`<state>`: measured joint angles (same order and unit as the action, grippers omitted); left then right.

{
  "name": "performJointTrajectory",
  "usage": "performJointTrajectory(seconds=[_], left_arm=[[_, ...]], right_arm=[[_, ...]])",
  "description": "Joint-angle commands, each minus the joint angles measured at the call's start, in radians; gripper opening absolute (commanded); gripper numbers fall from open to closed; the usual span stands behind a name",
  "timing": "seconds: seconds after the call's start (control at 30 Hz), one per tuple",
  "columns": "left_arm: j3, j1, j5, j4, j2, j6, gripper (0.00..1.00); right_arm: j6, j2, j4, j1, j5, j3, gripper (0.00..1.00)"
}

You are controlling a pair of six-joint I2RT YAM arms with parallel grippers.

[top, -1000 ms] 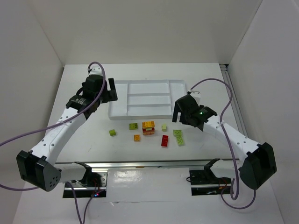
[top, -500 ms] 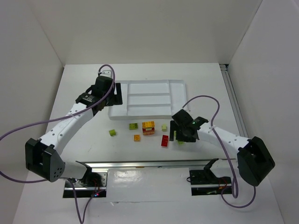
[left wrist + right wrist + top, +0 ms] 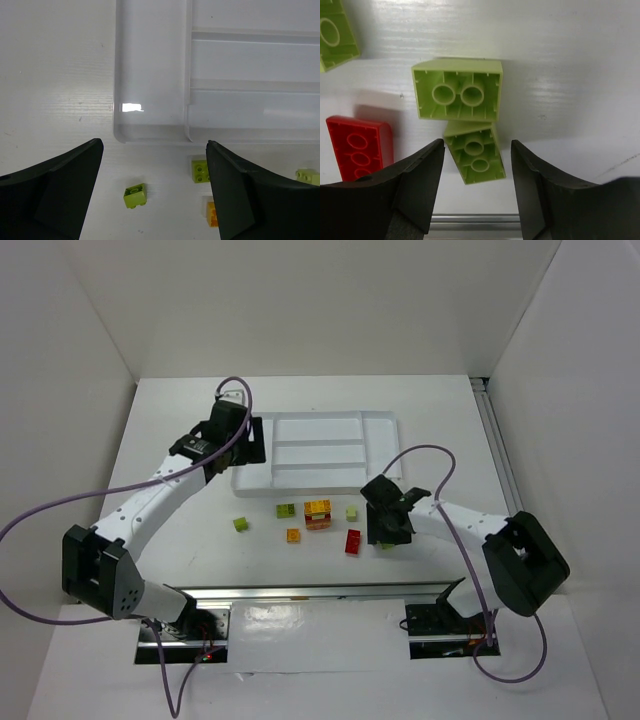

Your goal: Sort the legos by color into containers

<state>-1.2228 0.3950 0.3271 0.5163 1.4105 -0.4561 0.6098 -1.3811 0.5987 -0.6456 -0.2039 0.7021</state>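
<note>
I have the tray [image 3: 330, 454] toward the back of the worktop [image 3: 180, 540], my left hand [image 3: 242, 448] over its left end. The bricks [image 3: 286, 510] lie in front of it, none inside. The stacked block [image 3: 318, 513] sits mid-row, with three bricks to its left and four to its right. Farthest right, two touching bricks [image 3: 457, 96] lie under my right hand [image 3: 477, 145], the nearer one between its fingers.

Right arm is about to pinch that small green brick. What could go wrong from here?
The small lime green plastic brick lies skewed between the jaws of the right gripper and touches a larger lime green brick; closing may twist it or drag the neighbour.
A red plastic brick lies close beside that gripper and could get nudged.
The left gripper hangs open by the end of the white divided tray, possibly crowding the drop-off.
</note>
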Motion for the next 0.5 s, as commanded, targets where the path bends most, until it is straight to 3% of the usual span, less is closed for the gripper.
performJointTrajectory(seconds=[0.0, 0.13, 0.33, 0.47], left_arm=[[-0.044, 0.005, 0.026, -0.016, 0.001, -0.032, 0.95], [-0.058, 0.005, 0.05, -0.025, 0.01, -0.021, 0.95], [-0.089, 0.005, 0.107, 0.008, 0.019, -0.067, 0.96], [-0.099, 0.005, 0.116, 0.019, 0.042, -0.085, 0.96]], right_arm=[[-0.041, -0.033, -0.046, -0.006, -0.038, 0.062, 0.62], [-0.053, -0.045, -0.046, -0.006, -0.061, 0.071, 0.44], [-0.062, 0.04, 0.016, -0.025, 0.009, 0.114, 0.26], [-0.062, 0.103, 0.113, -0.025, -0.009, 0.213, 0.26]])
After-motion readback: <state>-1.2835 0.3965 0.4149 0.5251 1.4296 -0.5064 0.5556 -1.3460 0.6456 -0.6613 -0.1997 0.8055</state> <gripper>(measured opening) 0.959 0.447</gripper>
